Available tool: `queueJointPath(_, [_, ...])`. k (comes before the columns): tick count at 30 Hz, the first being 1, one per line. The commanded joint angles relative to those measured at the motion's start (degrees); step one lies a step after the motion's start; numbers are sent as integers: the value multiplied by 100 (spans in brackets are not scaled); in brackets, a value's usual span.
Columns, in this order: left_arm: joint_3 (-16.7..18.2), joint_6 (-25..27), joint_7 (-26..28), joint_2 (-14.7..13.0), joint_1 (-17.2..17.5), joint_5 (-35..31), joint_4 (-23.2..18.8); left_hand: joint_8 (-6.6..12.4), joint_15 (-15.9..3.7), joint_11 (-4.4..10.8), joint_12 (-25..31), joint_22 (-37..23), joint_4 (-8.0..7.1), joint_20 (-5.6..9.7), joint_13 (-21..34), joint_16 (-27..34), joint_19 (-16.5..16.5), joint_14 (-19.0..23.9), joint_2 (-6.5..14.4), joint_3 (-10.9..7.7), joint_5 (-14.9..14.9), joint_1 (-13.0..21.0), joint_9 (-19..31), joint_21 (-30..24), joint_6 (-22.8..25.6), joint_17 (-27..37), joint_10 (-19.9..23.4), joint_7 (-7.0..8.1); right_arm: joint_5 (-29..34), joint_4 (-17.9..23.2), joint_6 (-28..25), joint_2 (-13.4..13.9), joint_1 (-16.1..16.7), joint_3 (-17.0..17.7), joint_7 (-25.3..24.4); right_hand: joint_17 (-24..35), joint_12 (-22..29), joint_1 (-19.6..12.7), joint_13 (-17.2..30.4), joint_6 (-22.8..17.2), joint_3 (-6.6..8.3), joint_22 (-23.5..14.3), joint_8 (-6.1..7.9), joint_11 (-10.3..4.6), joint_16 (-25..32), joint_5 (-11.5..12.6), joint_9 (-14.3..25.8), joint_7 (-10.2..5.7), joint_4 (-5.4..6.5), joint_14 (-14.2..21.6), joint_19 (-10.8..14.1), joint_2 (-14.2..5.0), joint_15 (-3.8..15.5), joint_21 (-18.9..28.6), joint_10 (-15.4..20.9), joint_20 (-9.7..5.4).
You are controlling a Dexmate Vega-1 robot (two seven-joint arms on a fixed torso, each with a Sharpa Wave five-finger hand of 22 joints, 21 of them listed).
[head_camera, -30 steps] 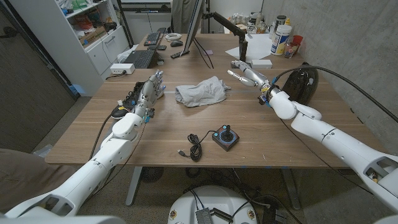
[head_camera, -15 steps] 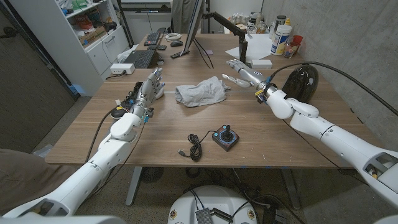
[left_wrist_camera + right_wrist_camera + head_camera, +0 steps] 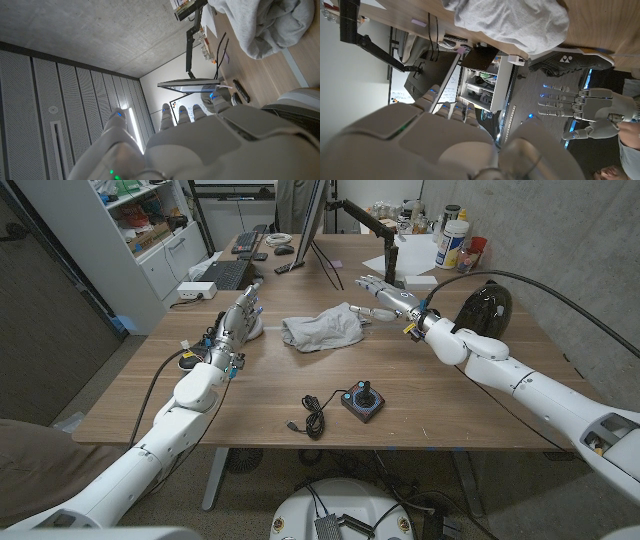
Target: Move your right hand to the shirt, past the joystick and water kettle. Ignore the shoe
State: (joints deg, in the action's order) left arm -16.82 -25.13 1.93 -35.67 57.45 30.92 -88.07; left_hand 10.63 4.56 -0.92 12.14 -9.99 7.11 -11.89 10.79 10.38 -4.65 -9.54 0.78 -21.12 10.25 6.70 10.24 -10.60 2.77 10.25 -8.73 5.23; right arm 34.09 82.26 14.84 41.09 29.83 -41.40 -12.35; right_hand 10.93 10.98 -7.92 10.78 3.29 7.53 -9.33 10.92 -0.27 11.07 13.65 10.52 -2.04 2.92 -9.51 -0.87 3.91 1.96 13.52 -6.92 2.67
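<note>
- The shirt [image 3: 322, 327] lay crumpled on the wooden table [image 3: 160, 405], lower than the fingertips of the right hand [image 3: 385, 296], toward the robot's left; in the head view the fingertips reached the shirt's near edge, but the hand was still well above the table.
- The shirt's long axis ran across the table, at an angle to the way the right hand pointed, and I judge the hand would have to come down and back toward the robot to reach the cloth.
- The right hand was clearly the nearer one: the left hand [image 3: 236, 326] was raised well apart from the shirt, on its far side from the right hand.
- The right hand's fingers were spread and extended, holding nothing; the right wrist view showed the shirt [image 3: 515, 22] ahead of the hand's back [image 3: 420, 145].
- The left hand also had its fingers straight and apart, empty; its wrist view showed the shirt [image 3: 270, 25] off to one side.
- The joystick [image 3: 363, 401] sat behind the right hand, nearer the robot, and the dark kettle [image 3: 485, 310] lay beside the right forearm, so both seemed already passed.
- The shoe [image 3: 254, 328] was by the left hand, beyond the shirt from the right hand.
</note>
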Motion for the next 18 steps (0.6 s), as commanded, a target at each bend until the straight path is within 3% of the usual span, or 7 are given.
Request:
queueJointPath(1, [17,46,121,-20,86,-92,-56,27,-2,0,31,-15,16,9,31,32,-24,-49,-4,-17,9,60,19,-40,4,18,23,-9,174,-99,114,-59,-217,-117,94,3,-32,-105,17,69,10,-21,-12,14,-26,-32,31,12,-66,-295,-16,-12,28,-45,-84,65])
queueJointPath(9, [59,15,244,-18,168,-157,-57,26,-4,-5,29,-15,20,8,31,32,-29,-52,-1,-20,8,66,19,-39,6,18,24,-9,183,-313,374,-142,-413,-213,122,2,-35,-164,17,113,16,-22,-17,12,-24,-40,32,16,-109,-317,-34,-6,22,-87,-132,71])
queueJointPath(11, [59,11,247,-15,168,-163,-54,17,-11,3,26,-14,21,7,31,28,-41,-62,-1,-20,7,68,19,-34,-15,18,18,14,182,-329,401,-144,-421,-216,116,3,-42,-230,19,378,-4,-24,-83,21,-24,-56,33,-19,-173,-362,-51,52,1,-142,-222,84])
queueJointPath(15, [88,-36,320,10,223,-182,-31,-8,-54,53,29,-13,28,10,31,21,-64,-84,-2,-22,6,76,18,-27,-85,17,31,55,218,-436,524,-194,-498,-267,81,3,-40,-244,19,391,-15,-24,-74,34,-28,-60,33,-7,-190,-383,-57,78,-13,-156,-237,83])
queueJointPath(18, [99,-42,339,21,245,-175,-26,-6,-56,56,30,-13,31,23,30,18,-77,-93,-1,-24,6,81,17,-22,-83,16,36,47,257,-486,579,-212,-547,-297,73,12,-36,-220,20,747,-87,-27,-134,46,-15,-65,39,-7,-213,-409,-55,177,-20,-196,-305,81])
